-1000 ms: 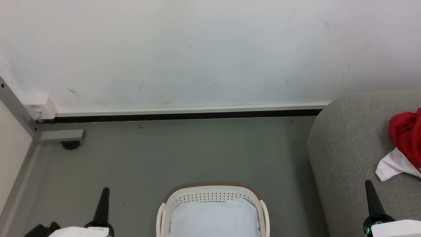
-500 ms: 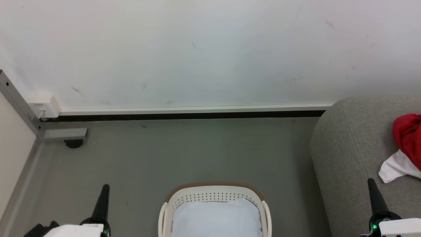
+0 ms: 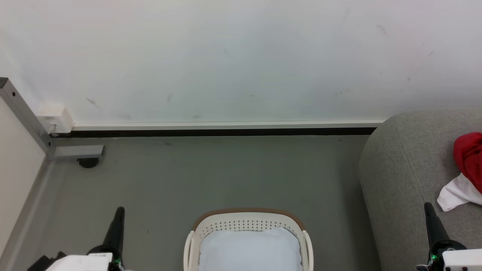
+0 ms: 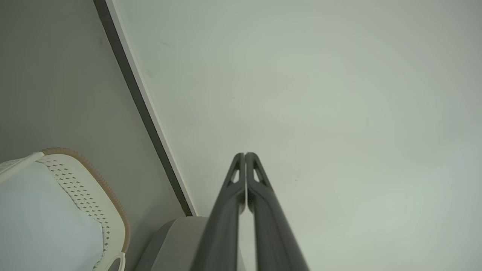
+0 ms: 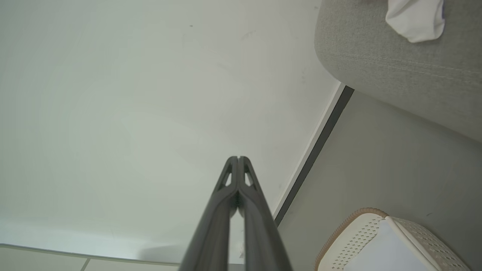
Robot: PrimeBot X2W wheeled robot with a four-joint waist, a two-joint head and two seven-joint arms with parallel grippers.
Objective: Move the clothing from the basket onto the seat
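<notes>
Clothing (image 3: 469,156) on grey seat (image 3: 399,169), basket (image 3: 246,212) on floor (image 3: 226,173) between clenched left end effector (image 4: 245,154) and right end effector (image 5: 238,157)

Soft, even, fairly bright indoor light. The white wall (image 3: 241,56) carries a faint green-blue cast. A dim shadow lies on the grey floor (image 3: 346,195) beside the sofa (image 3: 399,169). Both wide-angle wrist views shade darker toward their edges. There the left gripper (image 4: 245,154) and right gripper (image 5: 238,158), close to the lens, look slightly soft.

The red clothing (image 3: 469,158) with a white panel lay crumpled on the grey seat (image 3: 399,169); the cream, brown-rimmed basket (image 3: 246,211) stood upright on the floor (image 3: 226,173) nearby, not touching.
</notes>
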